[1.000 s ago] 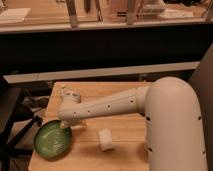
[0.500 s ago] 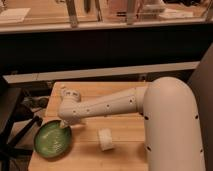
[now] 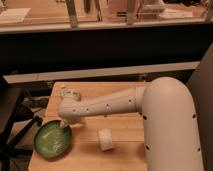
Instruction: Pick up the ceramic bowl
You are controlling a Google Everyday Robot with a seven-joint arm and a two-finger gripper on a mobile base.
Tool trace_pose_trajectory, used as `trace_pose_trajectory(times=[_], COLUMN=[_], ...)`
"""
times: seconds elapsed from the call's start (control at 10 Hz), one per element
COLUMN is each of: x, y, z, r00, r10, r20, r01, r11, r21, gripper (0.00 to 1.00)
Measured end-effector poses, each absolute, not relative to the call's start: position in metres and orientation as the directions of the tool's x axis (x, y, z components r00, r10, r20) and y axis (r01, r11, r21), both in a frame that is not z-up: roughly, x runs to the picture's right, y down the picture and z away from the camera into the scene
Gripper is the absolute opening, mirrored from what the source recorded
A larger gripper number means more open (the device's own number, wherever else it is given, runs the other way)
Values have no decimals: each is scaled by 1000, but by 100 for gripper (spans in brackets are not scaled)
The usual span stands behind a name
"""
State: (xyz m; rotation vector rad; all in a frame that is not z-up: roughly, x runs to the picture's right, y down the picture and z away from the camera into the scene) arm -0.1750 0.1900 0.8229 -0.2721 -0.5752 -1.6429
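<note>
The ceramic bowl (image 3: 51,139) is a wide, shallow green bowl with a darker rim, resting near the front left corner of the wooden table (image 3: 125,137). My white arm reaches from the right across the table to the left. The gripper (image 3: 63,124) hangs down from the wrist right at the bowl's upper right rim. It is mostly hidden by the wrist.
A small white cup (image 3: 105,139) lies on its side on the table, to the right of the bowl. A dark office chair (image 3: 11,120) stands left of the table. A dark counter with a shelf runs along the back.
</note>
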Motion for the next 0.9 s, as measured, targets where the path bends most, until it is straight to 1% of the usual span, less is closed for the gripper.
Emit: trace_pose_trajectory(times=[0.9], x=[-180], y=[187], z=[829], r00=[-195], r10=[-849], r20=[492], r01=[969], r11=[-89], r21=[230], gripper=[80])
